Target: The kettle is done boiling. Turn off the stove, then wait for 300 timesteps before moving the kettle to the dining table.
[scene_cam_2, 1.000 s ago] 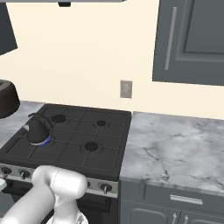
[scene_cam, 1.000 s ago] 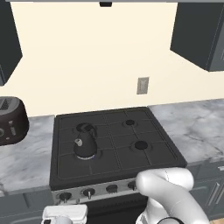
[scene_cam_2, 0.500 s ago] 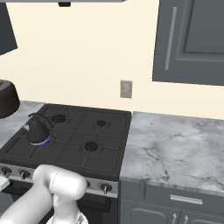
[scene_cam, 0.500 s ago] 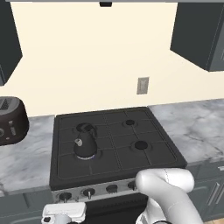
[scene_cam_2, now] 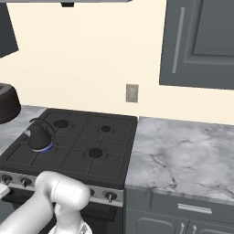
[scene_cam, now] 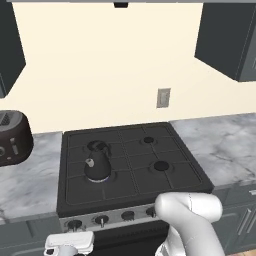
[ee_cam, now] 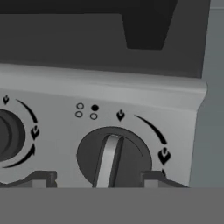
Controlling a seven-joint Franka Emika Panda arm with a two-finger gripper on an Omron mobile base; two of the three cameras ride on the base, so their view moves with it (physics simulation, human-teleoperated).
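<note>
The black kettle (scene_cam: 97,162) (scene_cam_2: 39,135) stands on the front left burner of the stove (scene_cam: 150,180) (scene_cam_2: 77,155), with a blue flame ring under it. My gripper (ee_cam: 97,180) is low in front of the silver knob strip (ee_cam: 131,96). It is open, and its fingertips (ee_cam: 41,179) stand either side of a black knob (ee_cam: 111,155) whose silver bar points almost straight up. In the left base view the white hand (scene_cam: 67,244) sits just below the leftmost knob (scene_cam: 75,225). The dining table is out of view.
A dark brown toaster (scene_cam: 12,137) (scene_cam_2: 7,103) sits on the counter left of the stove. Marble worktop (scene_cam: 225,145) (scene_cam_2: 183,155) runs to the right over grey cabinets. A second knob (ee_cam: 8,135) shows at the left of the hand view.
</note>
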